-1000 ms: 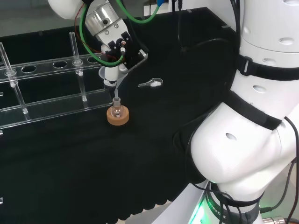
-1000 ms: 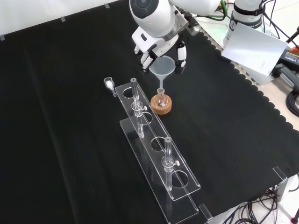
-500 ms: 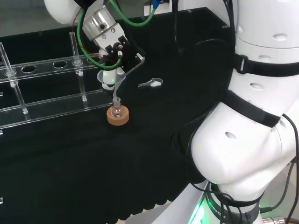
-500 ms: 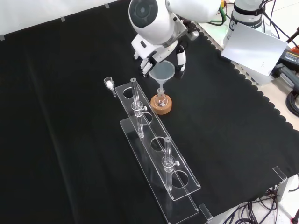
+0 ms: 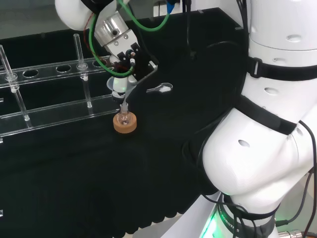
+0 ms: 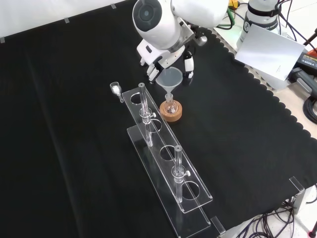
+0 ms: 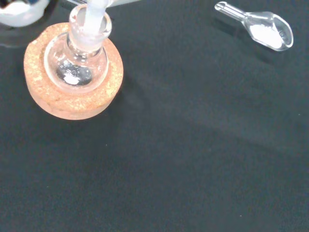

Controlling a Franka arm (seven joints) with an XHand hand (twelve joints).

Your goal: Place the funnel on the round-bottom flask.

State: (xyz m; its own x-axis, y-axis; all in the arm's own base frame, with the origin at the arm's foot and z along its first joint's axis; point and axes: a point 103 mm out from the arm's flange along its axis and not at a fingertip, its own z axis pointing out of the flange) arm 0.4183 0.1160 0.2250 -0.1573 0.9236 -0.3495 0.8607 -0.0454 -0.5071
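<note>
Closest in, the wrist view looks down on the round-bottom flask (image 7: 77, 67) sitting in its cork ring (image 7: 72, 72), with the funnel's stem (image 7: 94, 9) entering the flask's neck and a little white residue lying on the glass bottom; across the black cloth (image 7: 193, 159) toward two o'clock of the flask lies a clear scoop (image 7: 263, 30) holding white powder. That powder can be made out from the head view too, where the scoop (image 5: 159, 89) is at about two o'clock of the cork ring (image 5: 125, 123). The front view adds the clear tube rack (image 6: 166, 163) running along at the flask's (image 6: 171, 106) seven o'clock, with upright glass tubes in it. Above the flask, the funnel (image 6: 170, 79) stands with its cone up and stem in the neck, and the hand (image 6: 166, 54) sits at its twelve o'clock, its fingers (image 6: 188, 63) curled down around the funnel's rim, holding it.
</note>
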